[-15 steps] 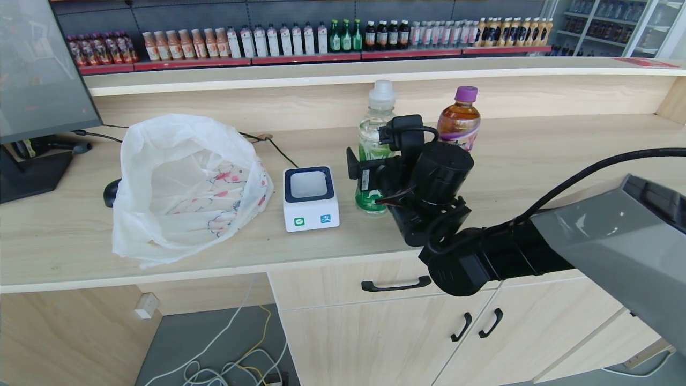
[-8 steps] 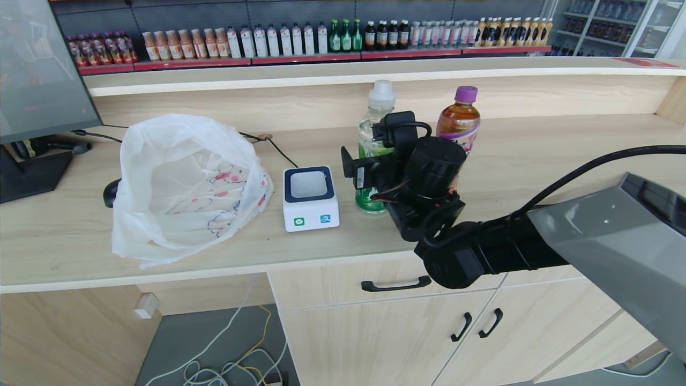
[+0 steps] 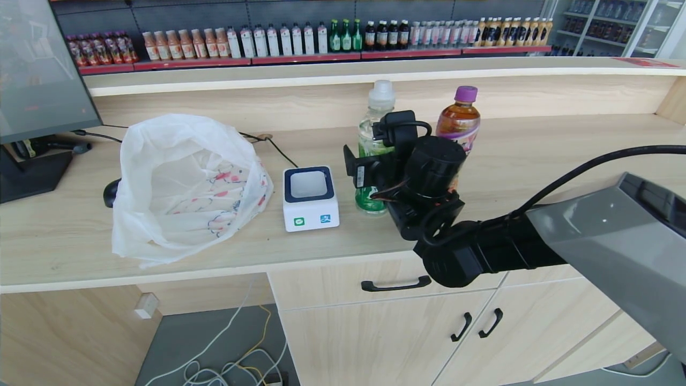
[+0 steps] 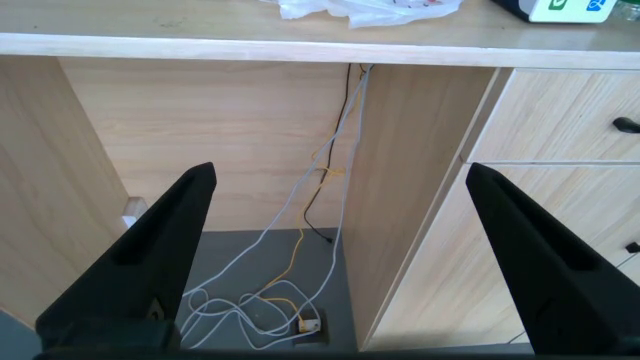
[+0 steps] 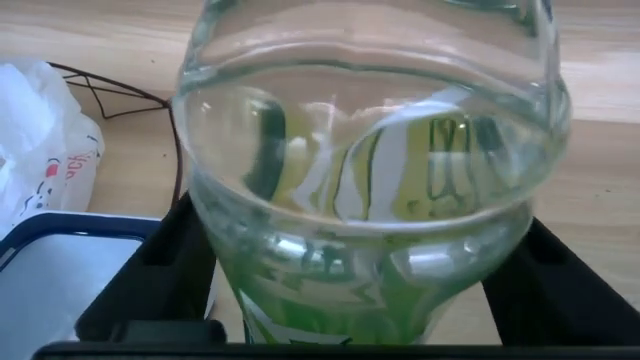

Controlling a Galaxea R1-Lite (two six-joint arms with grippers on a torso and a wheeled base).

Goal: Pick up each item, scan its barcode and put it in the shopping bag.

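A clear bottle (image 3: pixel 379 110) with a white cap and green label stands on the wooden counter (image 3: pixel 536 161), just right of the white barcode scanner (image 3: pixel 311 197). My right gripper (image 3: pixel 375 158) is around its middle; in the right wrist view the black fingers (image 5: pixel 165 275) stand on both sides of the bottle (image 5: pixel 370 190), but it is not yet shut on it. A tea bottle (image 3: pixel 459 120) with a purple cap stands behind to the right. The white shopping bag (image 3: pixel 182 182) lies open left of the scanner. My left gripper (image 4: pixel 340 270) hangs open below counter height.
A monitor (image 3: pixel 37 69) and a black mouse (image 3: pixel 110 192) sit at the far left. A cable (image 3: pixel 278 150) runs behind the scanner. A raised ledge (image 3: pixel 375 69) backs the counter, with drink shelves beyond. Loose cables (image 4: pixel 280 290) lie on the floor under the counter.
My right gripper has pushed forward around the clear bottle and its visible finger has edged in towards it. The bottle stays standing in place.
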